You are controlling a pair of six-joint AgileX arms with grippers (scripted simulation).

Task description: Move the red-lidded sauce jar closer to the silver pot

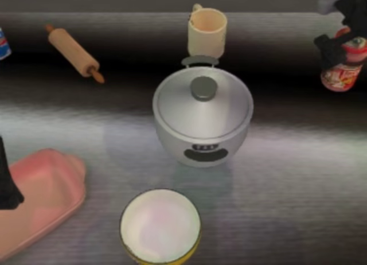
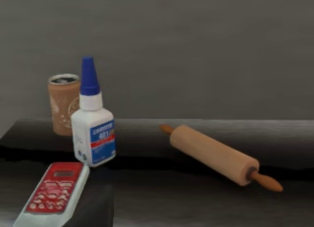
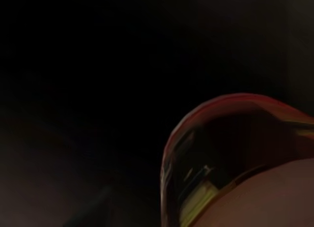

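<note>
The red-lidded sauce jar [image 1: 342, 74] stands at the far right of the table near the back, with a red, white and pink label. My right gripper [image 1: 339, 47] is down at the jar's lid and upper body, its dark arm reaching in from the top right corner. The silver pot [image 1: 202, 119] sits at the table's middle, with a domed lid, a grey knob and a dark oval mark on its side, well to the left of the jar. The right wrist view is dark. My left arm [image 1: 7, 184] is parked at the left edge.
A cream mug [image 1: 207, 31] stands just behind the pot. A yellow-rimmed white bowl [image 1: 160, 226] is in front of it. A rolling pin [image 1: 73, 51] lies at back left and a pink object [image 1: 40, 196] at front left. A glue bottle [image 2: 92, 124], brown can [image 2: 64, 103] and red handset [image 2: 54, 192] stand far left.
</note>
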